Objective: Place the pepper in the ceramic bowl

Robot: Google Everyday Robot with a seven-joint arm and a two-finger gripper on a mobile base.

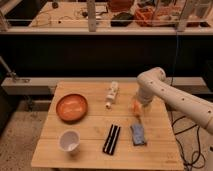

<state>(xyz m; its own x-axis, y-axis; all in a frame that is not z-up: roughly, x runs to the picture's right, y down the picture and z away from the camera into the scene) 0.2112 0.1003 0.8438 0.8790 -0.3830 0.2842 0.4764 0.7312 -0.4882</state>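
You are only starting: gripper (pixel 138 112) is hovering released, jaws apart, right over the pepper (pixel 134 105) on the table (pixel 90 152), right side. Grasping & carrying to ceramic bowl (pixel 71 107), left side, are remaining.

Your arm (pixel 175 98) is cream-white, smooth rounded tubes, bulbous joint; its pincer (pixel 136 108) sits at three o'clock on the worktop (pixel 90 150).

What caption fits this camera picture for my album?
Robot gripper hangs over the small orange pepper on the wooden table.
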